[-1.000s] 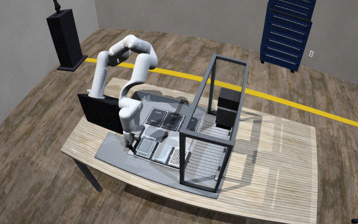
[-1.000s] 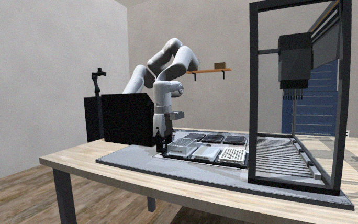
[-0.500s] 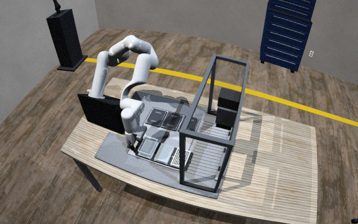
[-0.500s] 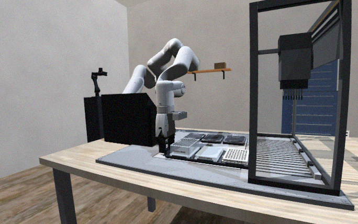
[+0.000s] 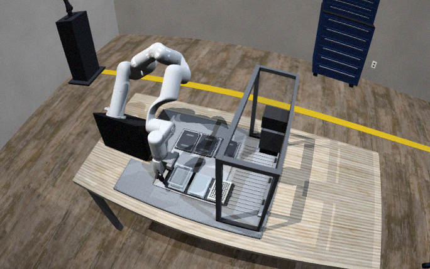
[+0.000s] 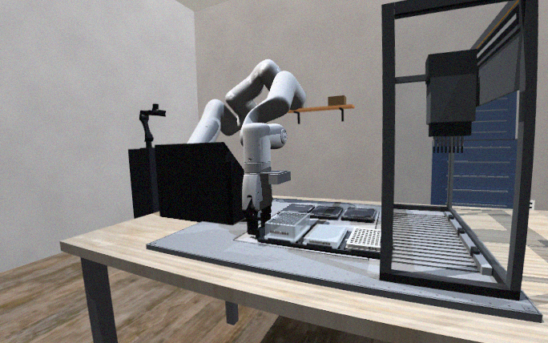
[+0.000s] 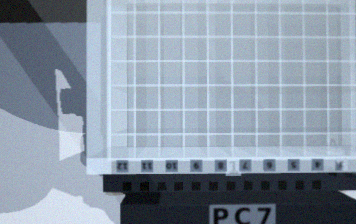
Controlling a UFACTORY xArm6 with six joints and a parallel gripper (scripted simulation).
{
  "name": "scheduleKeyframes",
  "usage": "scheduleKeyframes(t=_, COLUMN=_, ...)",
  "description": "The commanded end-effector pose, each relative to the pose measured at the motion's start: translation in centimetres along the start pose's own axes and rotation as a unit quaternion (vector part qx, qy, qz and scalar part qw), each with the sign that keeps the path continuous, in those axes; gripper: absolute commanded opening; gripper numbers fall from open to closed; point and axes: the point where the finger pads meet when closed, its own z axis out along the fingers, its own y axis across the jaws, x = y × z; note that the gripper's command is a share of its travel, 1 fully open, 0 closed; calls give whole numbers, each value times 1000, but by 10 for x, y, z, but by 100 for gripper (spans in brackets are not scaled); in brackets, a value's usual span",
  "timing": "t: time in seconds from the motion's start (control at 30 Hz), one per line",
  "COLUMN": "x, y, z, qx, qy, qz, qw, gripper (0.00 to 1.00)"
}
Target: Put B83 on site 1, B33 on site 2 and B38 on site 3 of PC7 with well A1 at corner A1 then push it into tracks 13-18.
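We find the gripper [image 6: 255, 226] set low at the handle end of the plate carrier PC7 [image 7: 240, 207], its fingers spread wide and grasping nothing; whether they touch the handle we cannot tell. The wrist view looks straight down on the carrier's dark end, where the label PC7 is legible, and on the deep-well block B83 [image 6: 286, 223] just beyond it.

B83 occupies the site next to the handle and sits level. Next along the carrier lies the 384-well plate B33 [image 6: 325, 234], then the 96-well plate B38 [image 6: 363, 238] at the far end — all three flat in the exterior view. Corner markings are too small to read.

The carrier rests on the grey apron [image 6: 210, 242], its far end at the front post of the instrument frame [image 6: 388, 133]; the ribbed loading rails [image 6: 424, 238] lie beyond it. Behind the carrier the three dark nests [image 5: 198, 142] stand in a row with no plates in them.

The arm rises from the wooden table [image 6: 121, 246] behind an upright black panel — a pipetting head [image 6: 450, 89] hangs inside the frame
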Motion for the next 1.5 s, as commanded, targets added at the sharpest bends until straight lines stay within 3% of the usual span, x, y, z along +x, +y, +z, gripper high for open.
scheduleKeyframes(t=0.0, x=6, y=1, z=-1, qx=-1, qy=1, qz=0, qw=1000, gripper=82)
scheduleKeyframes(t=1.47, x=44, y=1, z=-1, qx=-1, qy=2, qz=0, qw=1000, gripper=82)
